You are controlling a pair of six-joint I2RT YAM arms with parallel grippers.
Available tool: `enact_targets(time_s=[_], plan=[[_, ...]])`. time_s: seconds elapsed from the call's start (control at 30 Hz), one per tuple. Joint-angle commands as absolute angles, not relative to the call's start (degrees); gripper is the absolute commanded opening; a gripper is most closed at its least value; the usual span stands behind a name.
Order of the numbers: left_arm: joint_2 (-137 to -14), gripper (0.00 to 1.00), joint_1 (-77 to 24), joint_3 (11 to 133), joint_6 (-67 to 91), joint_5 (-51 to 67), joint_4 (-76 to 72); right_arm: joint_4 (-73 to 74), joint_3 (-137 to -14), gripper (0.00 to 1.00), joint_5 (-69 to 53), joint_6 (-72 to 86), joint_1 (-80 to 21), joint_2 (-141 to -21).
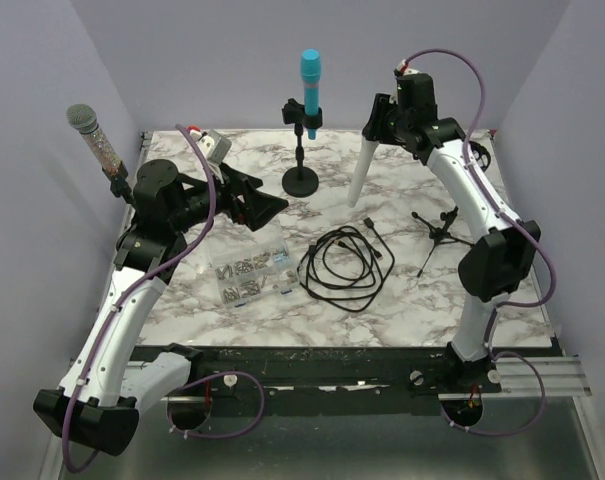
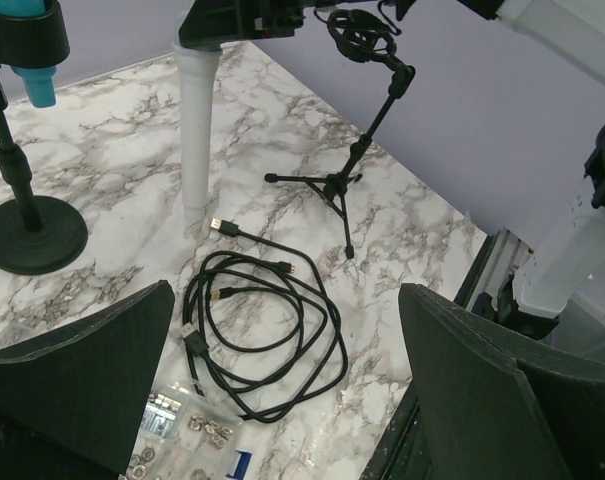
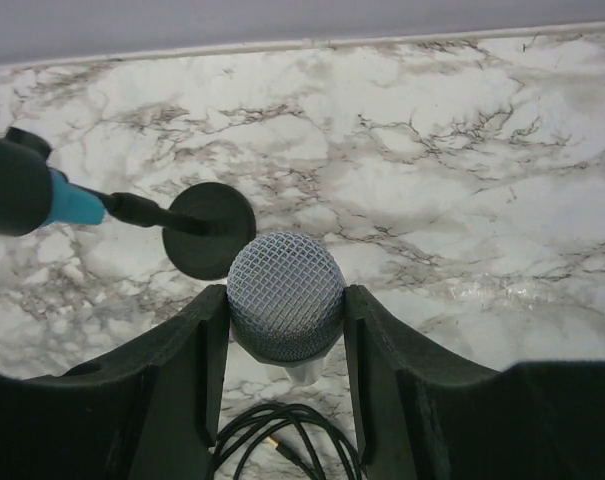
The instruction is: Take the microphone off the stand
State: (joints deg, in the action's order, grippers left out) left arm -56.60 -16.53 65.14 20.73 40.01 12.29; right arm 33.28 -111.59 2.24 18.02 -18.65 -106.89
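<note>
Pale lavender walls close in a marble-patterned desk (image 1: 412, 300). Toward its far edge, right of the middle, the right tool (image 3: 285, 305) is clenched on the mesh head of a white microphone (image 1: 361, 175), one finger on either side of the grille. The white body hangs down from the grip with its tail end at or just above the marble; I cannot tell whether it touches.

The small tripod stand (image 1: 437, 235) sits near the right edge of the desk, apart from the microphone, and its clip looks empty in the left wrist view. Judged from that, the removal itself appears to be done. What seems to remain is laying the microphone on the desk and letting go.

The left tool (image 2: 287, 300) is released, its fingers spread wide with nothing between them, over the left half of the desk above a clear box of small metal parts. A teal microphone (image 1: 310, 85) sits in its own round-base stand (image 1: 301, 180) at the far edge. A silver microphone (image 1: 85, 122) sits in a holder by the far left corner.
</note>
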Motion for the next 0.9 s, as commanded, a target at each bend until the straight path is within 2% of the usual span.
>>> enact_targets(time_s=[0.0,0.13,0.37,0.87], plan=[[-57.3,0.99,-17.1,66.9,20.1,38.3,12.5,36.5,-119.1,0.01,5.9,18.6,-18.4,-112.4],[-58.4,0.99,-17.7,67.1,20.4,38.2,12.7,41.7,-127.6,0.01,8.6,18.6,-18.4,-120.4],[-59.3,0.99,-18.8,67.1,20.1,37.8,13.1,43.2,-134.6,0.01,9.7,18.7,-18.3,-129.3],[-60.4,0.99,-20.4,67.6,19.4,36.6,14.4,26.5,-130.6,0.01,16.2,18.1,-18.3,-137.5]])
